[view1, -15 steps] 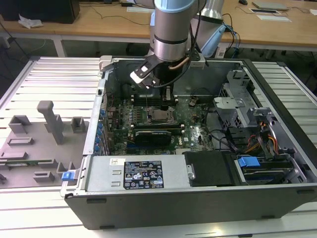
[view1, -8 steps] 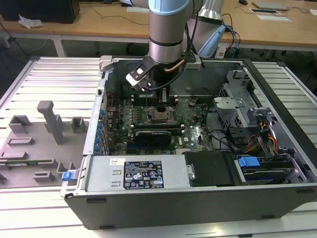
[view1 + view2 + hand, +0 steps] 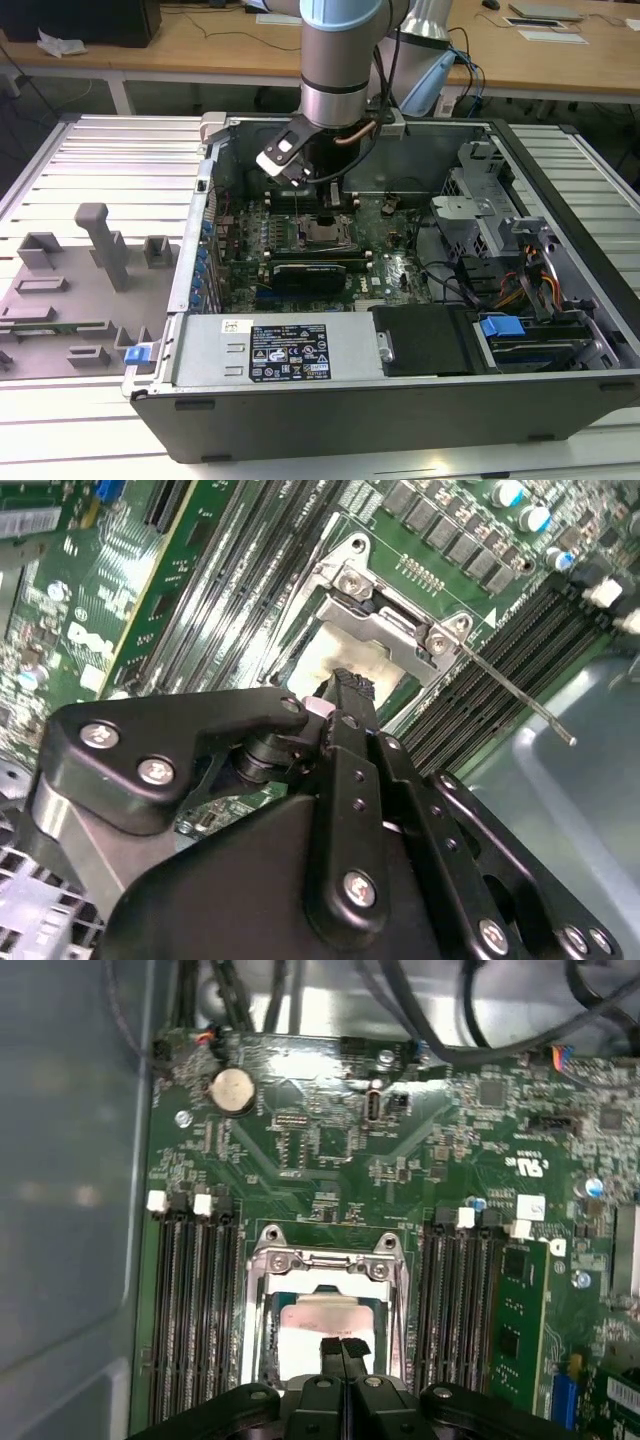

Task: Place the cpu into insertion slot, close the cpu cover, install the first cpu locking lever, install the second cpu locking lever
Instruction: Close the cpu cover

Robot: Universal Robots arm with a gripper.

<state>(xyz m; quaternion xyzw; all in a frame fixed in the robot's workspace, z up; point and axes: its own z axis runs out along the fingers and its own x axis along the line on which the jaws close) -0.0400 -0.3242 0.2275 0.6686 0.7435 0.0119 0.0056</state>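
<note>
Black fingers (image 3: 334, 1348) pinched together over pale, flat cpu (image 3: 300, 1338).

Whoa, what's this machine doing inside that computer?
A robot arm reaches down into an open computer case. Its gripper, fingers together, sits right over the processor socket on the green board, with its tips at the pale cpu lying in the socket. The silvery cpu cover frames the chip; whether it is fully down is hard to tell. A thin locking lever sticks out beside the socket, seemingly unlatched.
</note>
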